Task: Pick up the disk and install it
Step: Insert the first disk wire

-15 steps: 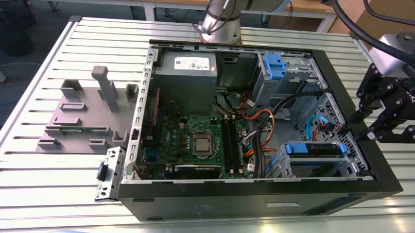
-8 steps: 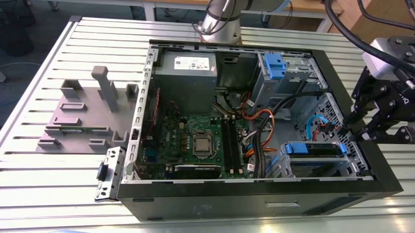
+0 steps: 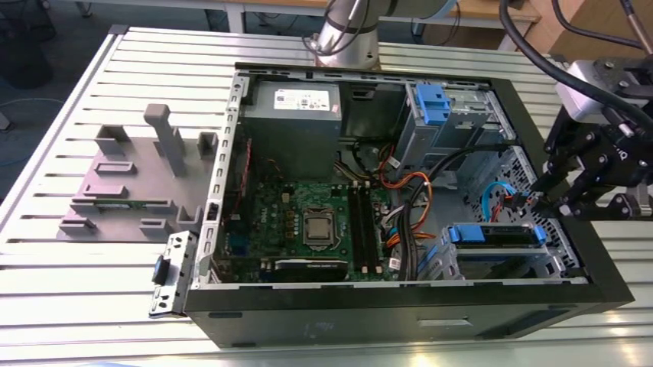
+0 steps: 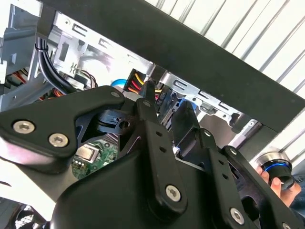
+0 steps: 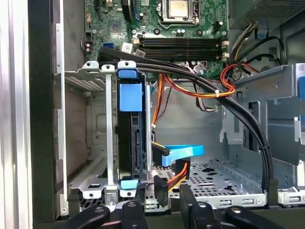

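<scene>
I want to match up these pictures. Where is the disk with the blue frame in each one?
Exterior view: the disk sits in the metal cage at the case's corner, toward the exterior view's right, beside the gripper.
First wrist view: the disk stands on edge in the cage.
Second wrist view: hidden behind the gripper; I cannot make it out.
Shared landmark: the orange and yellow wires.
</scene>
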